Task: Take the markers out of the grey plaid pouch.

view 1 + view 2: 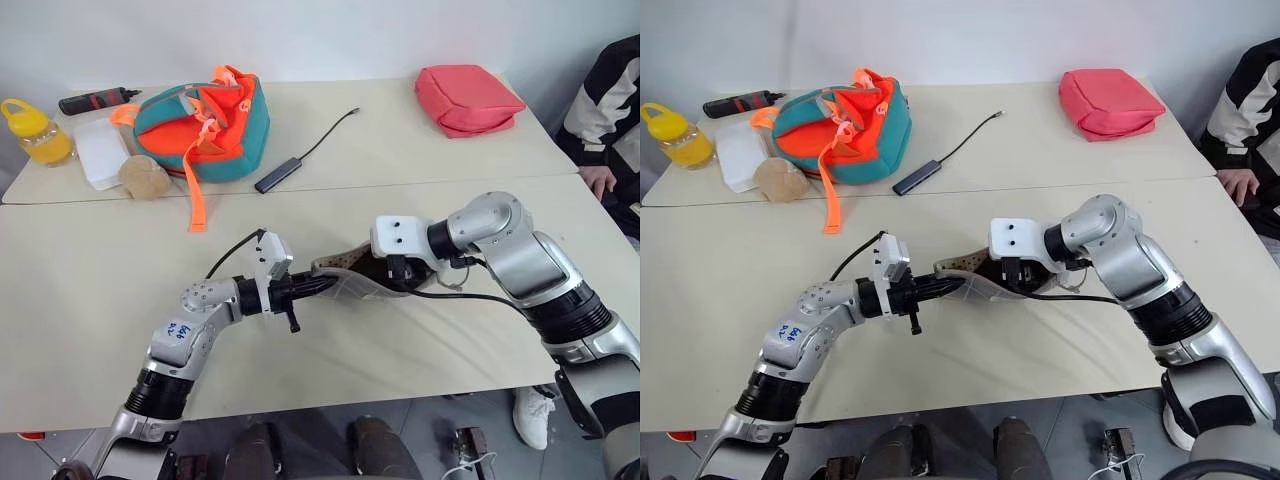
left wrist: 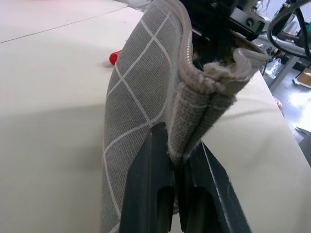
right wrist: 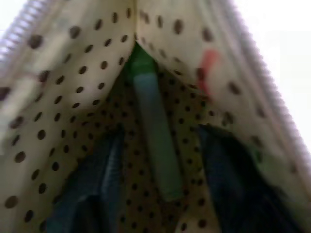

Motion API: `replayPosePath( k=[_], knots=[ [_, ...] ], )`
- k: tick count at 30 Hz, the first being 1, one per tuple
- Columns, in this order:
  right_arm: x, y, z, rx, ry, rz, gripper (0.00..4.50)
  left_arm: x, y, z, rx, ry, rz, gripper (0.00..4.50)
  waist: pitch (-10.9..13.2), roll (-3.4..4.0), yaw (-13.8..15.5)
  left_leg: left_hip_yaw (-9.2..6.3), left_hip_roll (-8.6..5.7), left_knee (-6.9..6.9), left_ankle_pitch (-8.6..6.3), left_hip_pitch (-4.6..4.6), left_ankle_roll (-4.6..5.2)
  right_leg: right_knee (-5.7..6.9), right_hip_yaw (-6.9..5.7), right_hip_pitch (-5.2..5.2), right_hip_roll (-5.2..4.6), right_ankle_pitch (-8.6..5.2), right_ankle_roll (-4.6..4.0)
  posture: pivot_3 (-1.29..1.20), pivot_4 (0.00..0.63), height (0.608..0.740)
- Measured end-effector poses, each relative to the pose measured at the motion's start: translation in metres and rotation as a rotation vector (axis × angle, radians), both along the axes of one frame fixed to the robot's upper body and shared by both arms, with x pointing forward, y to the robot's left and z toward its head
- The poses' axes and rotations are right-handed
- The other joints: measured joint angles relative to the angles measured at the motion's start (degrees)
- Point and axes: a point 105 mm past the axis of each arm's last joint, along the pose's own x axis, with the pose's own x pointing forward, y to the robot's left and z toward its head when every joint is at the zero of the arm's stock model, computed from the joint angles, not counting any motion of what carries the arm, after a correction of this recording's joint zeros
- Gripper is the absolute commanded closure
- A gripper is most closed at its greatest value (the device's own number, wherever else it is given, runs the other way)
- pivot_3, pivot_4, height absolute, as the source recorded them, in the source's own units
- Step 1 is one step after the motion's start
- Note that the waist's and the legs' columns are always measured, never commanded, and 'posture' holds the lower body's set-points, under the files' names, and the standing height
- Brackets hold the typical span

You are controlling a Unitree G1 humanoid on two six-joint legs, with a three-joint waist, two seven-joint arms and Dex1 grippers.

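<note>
My left gripper (image 2: 177, 170) is clamped tight on one end of the grey plaid pouch (image 2: 141, 97), pinching a folded bunch of fabric just beside the zipper; the pouch hangs between my two hands, just above the table (image 1: 100, 290). My right gripper (image 3: 158, 189) is inside the pouch mouth with its fingers (image 3: 97, 179) spread apart, one on each side of the green marker (image 3: 153, 141), not touching it as far as I can tell. The green marker lies along the bottom fold of the dotted lining. A red smear higher on the lining could be the red marker (too blurred to be sure).

Risks from here:
- Closing off-centre would pinch the lining along with, or instead of, the marker; the fabric crowds both fingers.
- The marker looks smooth and slim, so a grip near its end may let it slip deeper.
- Pulling out hard could drag the pouch from my left hold, which has little fabric.
</note>
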Motion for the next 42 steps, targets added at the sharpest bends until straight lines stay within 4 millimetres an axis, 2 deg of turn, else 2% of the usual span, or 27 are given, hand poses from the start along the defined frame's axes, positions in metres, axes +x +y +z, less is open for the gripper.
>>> replayPosePath(
  k=[5,16,19,23,27,31,34,39,42],
  knots=[
    [0.007,0.004,-0.005,0.008,-0.028,-0.003,2.23,0.006,0.004,-0.003,-0.120,0.132,0.030,4.50,0.0,-0.01,-0.1,-0.01,0.01,0.03,0.00,0.01,0.00,0.04,-0.01,0.00,0.02,0.00,0.00,0.00,0.150,0.740],
    [0.010,0.006,-0.021,-0.014,-0.013,0.002,2.23,0.005,0.003,-0.005,-0.069,0.097,0.016,4.50,0.0,-0.01,-0.2,0.00,0.02,0.01,0.00,0.05,-0.01,0.04,0.01,0.02,0.03,0.00,0.00,0.00,0.150,0.740],
    [0.015,0.008,-0.026,-0.021,-0.032,0.000,2.79,0.005,0.002,-0.007,-0.061,0.089,0.016,4.50,0.0,-0.01,-0.3,0.01,0.03,0.01,0.00,0.06,-0.01,0.04,0.01,0.03,0.05,0.00,0.00,0.00,0.150,0.740],
    [0.016,0.010,-0.030,-0.027,-0.042,0.013,4.03,0.005,0.002,-0.008,-0.053,0.089,0.017,4.50,0.0,-0.02,-0.3,0.00,0.03,0.01,0.00,0.06,-0.01,0.04,0.01,0.03,0.05,0.00,0.00,0.00,0.150,0.740],
    [0.016,0.010,-0.030,-0.024,-0.040,0.018,4.06,0.005,0.002,-0.008,-0.052,0.089,0.020,4.50,0.0,-0.03,-0.3,0.00,0.04,0.01,0.00,0.09,-0.01,0.04,0.00,0.06,0.05,0.00,0.00,0.00,0.150,0.740],
    [0.012,0.007,-0.027,-0.035,-0.030,0.021,4.06,0.004,0.000,-0.008,-0.048,0.082,0.014,4.50,0.0,-0.03,-0.2,0.00,0.03,-0.01,0.00,0.08,-0.01,0.03,0.00,0.05,0.04,0.00,0.00,0.00,0.150,0.740],
    [0.007,0.001,-0.018,-0.038,-0.012,0.010,4.06,0.003,-0.001,-0.007,-0.043,0.057,0.008,4.50,0.0,-0.03,0.0,-0.01,0.02,-0.03,-0.01,0.05,-0.03,-0.01,-0.01,0.04,0.03,0.00,0.00,0.00,0.150,0.740],
    [-0.005,-0.020,-0.001,-0.059,0.013,-0.011,4.06,0.000,-0.005,0.002,-0.044,0.009,-0.015,4.50,0.0,-0.03,0.3,-0.02,0.00,-0.09,-0.04,-0.01,-0.04,-0.17,-0.03,0.02,0.01,0.00,0.00,0.00,0.150,0.740],
    [-0.007,-0.033,0.010,-0.043,0.012,-0.029,4.06,0.002,0.001,0.000,-0.017,-0.003,0.003,4.50,0.0,-0.03,0.2,-0.01,0.00,-0.13,-0.05,0.00,-0.03,-0.33,-0.02,0.07,0.01,0.00,0.00,0.00,0.150,0.740]
  ],
)
